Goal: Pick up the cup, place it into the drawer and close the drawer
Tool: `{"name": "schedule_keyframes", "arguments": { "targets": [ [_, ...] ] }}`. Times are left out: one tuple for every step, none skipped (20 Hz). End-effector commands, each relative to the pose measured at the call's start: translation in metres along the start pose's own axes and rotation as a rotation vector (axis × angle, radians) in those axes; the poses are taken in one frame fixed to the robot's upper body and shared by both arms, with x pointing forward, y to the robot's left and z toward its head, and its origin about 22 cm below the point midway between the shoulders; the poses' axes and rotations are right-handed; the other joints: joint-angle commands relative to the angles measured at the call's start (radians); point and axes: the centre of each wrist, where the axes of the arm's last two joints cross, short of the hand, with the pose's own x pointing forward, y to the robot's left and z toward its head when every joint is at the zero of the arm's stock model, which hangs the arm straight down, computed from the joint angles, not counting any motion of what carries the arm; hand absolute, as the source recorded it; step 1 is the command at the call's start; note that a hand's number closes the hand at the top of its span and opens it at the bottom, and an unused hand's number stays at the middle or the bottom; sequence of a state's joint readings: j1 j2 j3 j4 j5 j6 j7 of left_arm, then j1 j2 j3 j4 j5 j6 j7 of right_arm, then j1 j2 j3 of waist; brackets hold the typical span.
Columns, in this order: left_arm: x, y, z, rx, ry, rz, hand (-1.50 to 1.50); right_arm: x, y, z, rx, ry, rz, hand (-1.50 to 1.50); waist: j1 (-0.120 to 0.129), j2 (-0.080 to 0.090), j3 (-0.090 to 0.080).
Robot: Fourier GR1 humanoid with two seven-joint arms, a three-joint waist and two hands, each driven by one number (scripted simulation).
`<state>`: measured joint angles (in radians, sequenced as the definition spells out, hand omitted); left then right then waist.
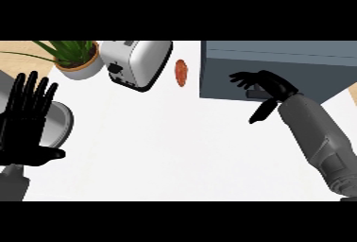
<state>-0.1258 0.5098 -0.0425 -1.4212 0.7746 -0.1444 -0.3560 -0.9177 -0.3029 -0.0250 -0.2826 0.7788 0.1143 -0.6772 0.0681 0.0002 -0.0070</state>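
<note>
Two hands, no cup in sight. My left hand (28, 123) rests open, fingers up, at the left edge of the counter (174, 142), holding nothing. Along the back edge stand a plant (70, 52), a toaster (140, 64) and a reddish sausage (182, 72). At the back right corner sits the grey drawer box (279, 56), and my right hand (268, 85), fingers relaxed and empty, is against its front. I judge the cup is already inside; only the closing push may remain.

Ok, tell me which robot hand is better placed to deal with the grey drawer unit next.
The right. The right robot hand is at the front of the grey drawer unit, fingers spread. The left robot hand rests open, fingers up, at the view's left edge, far from it.
</note>
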Motion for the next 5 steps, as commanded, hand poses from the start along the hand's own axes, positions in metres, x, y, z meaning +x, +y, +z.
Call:
{"name": "schedule_keyframes", "arguments": {
  "targets": [
    [0.002,-0.006,-0.005,-0.003,-0.017,0.006,-1.50,-0.008,-0.029,0.010,-0.093,0.139,0.024,-1.50,0.027,0.039,0.011],
    [0.000,-0.003,0.000,0.001,0.008,0.001,-1.50,0.002,-0.052,0.004,-0.086,0.135,0.042,-1.50,0.023,0.033,0.010],
    [0.000,0.002,0.000,-0.014,0.014,-0.003,-1.50,-0.001,-0.044,0.005,-0.084,0.139,0.029,-1.50,0.028,0.039,0.010],
    [0.010,0.011,-0.001,0.007,-0.015,-0.029,-1.50,-0.012,-0.033,0.015,-0.083,0.139,0.034,-1.50,0.024,0.036,0.011],
    [-0.006,0.002,0.002,0.004,0.011,-0.018,-1.50,-0.007,-0.023,0.007,-0.096,0.124,0.019,-1.50,0.013,0.037,0.010]
  ]
}}
